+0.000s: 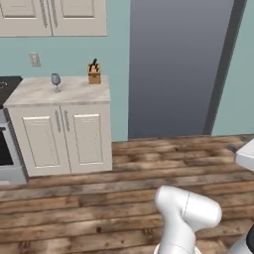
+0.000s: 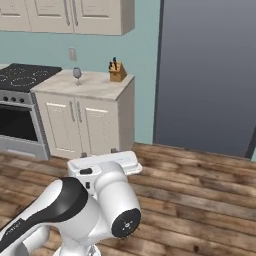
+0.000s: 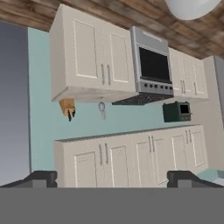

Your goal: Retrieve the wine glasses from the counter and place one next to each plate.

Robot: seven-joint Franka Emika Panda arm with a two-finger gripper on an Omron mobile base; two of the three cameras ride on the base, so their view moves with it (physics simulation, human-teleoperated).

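One smoky grey wine glass (image 1: 55,81) (image 2: 77,74) stands upright on the beige counter (image 1: 74,93) (image 2: 97,86), toward its stove end. The hand view is rolled upside down, so the wine glass (image 3: 102,109) hangs below the counter (image 3: 89,93) there. My gripper (image 3: 114,178) is open, its two dark fingertips (image 3: 41,177) set wide apart with nothing between them. It is far from the counter, out over the wooden floor. The plates are out of view.
A wooden knife block (image 1: 94,73) (image 2: 117,71) sits at the counter's back right corner. A stove with an oven (image 1: 6,144) (image 2: 20,100) adjoins the counter on the left, and a tall grey panel (image 1: 178,64) stands to its right. A dark toaster (image 3: 177,111) sits beyond the stove.
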